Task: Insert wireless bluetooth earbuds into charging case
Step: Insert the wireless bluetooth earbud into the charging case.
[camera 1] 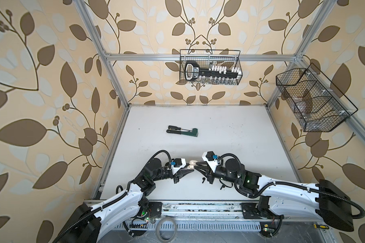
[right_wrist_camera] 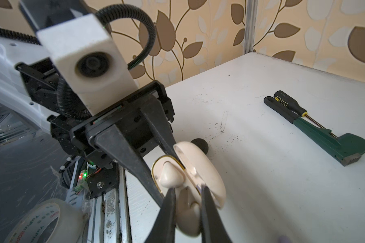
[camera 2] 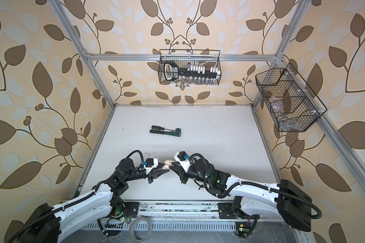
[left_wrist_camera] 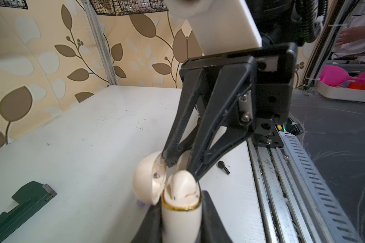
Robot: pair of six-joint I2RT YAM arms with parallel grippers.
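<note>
Firmly, left fingers (left_wrist_camera: 214, 221) clamp the open charging case (left_wrist_camera: 180, 218), right fingers (right_wrist_camera: 210, 214) pinch a white earbud (right_wrist_camera: 188, 208).

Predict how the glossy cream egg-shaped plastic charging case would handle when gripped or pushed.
Probably slippery: the cream egg-shaped plastic charging case looks smooth and glossy. Its rounded body would likely roll or tip. The open hinged lid may swing when nudged.

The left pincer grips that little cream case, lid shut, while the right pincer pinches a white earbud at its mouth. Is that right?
Not quite: the lid is open, swung back on its hinge, as the left wrist view shows. The rest stands: the left pincer grips the cream case, and the right pincer pinches a white earbud at its mouth.
</note>
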